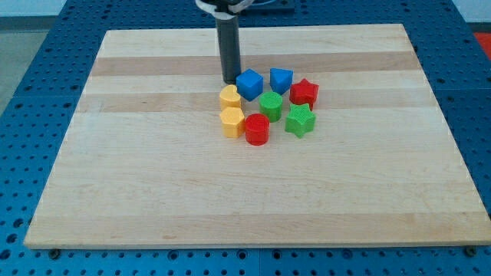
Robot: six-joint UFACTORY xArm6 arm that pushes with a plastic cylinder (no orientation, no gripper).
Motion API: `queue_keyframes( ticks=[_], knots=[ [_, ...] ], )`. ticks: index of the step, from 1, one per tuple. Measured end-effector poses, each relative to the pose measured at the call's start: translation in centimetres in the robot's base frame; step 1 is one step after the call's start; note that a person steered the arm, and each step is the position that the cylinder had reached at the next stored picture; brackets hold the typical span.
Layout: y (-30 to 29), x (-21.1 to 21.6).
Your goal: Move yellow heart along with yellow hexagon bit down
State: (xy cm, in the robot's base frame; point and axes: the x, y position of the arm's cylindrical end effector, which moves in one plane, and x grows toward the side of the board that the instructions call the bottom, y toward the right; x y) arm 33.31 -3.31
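While my tip (229,80) sits just above the yellow heart (229,96) and yellow hexagon (232,120), with no gripper fitted, push straight toward the worktop's (153,184) bottom edge.

My tip (229,80) is resting on the board, at the lower end of the dark rod, which is standing upright and running up out of the view's top. It is sitting just above the yellow heart (229,96) in the view, with the blue cube (249,84) close on its right. The tip is touching neither block clearly.
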Motion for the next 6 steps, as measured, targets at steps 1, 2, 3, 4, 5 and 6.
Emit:
queue_keyframes(
  ticks=[1, 2, 3, 4, 5, 6],
  knots=[
    [1.1, 0.0],
    [0.4, 0.0],
    [-0.7, 0.2],
    [-0.7, 1.5],
    [-0.7, 2.4],
    [-0.7, 3.5]
  ],
)
